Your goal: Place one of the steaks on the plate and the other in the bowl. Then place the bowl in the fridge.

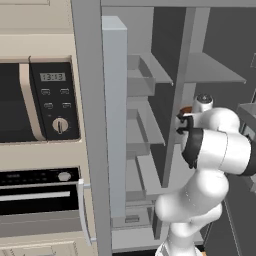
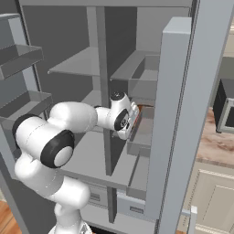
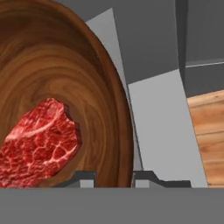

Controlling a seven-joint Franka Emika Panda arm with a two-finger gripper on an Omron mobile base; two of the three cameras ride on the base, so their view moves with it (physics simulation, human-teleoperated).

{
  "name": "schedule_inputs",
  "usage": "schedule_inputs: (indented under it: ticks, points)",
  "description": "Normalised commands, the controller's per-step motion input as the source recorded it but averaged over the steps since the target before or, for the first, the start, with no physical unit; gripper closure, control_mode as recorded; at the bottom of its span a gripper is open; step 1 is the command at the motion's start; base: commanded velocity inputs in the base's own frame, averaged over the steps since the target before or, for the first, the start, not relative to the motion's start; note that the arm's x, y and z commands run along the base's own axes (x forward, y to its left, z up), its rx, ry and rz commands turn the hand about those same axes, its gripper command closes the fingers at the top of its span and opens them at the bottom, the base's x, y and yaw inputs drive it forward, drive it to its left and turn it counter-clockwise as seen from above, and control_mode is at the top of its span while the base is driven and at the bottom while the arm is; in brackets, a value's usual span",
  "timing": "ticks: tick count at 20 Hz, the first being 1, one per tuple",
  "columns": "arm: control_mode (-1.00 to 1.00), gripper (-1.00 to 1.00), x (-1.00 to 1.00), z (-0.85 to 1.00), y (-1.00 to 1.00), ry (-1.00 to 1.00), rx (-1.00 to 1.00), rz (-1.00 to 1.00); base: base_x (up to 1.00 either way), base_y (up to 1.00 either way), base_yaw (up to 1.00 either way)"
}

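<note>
Bowl (image 3: 65, 78): round, dark reddish-brown, wood-grained rings inside, smooth rim; held up inside the open fridge (image 1: 200, 65), at mid-shelf height. One steak (image 3: 39, 140) lying flat in it: raw red, marbled white. Gripper (image 3: 113, 177) clenched on bowl rim, one dark fingertip (image 3: 85, 177) inside, the other outside. Flat matte grey shelves and door bins around

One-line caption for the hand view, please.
Jaws shut on the rim of the wooden bowl, a raw steak inside, grey fridge shelves beyond.
</note>
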Motion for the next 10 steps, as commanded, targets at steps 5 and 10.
schedule_inputs:
  ticks: [5,10]
  points:
    - [-1.0,1.0,0.28,-0.35,-0.11,0.0,-0.01,0.07,0.0,0.0,0.0]
    - [-1.0,1.0,0.03,-0.02,-0.11,-0.03,0.01,0.03,0.0,0.0,0.0]
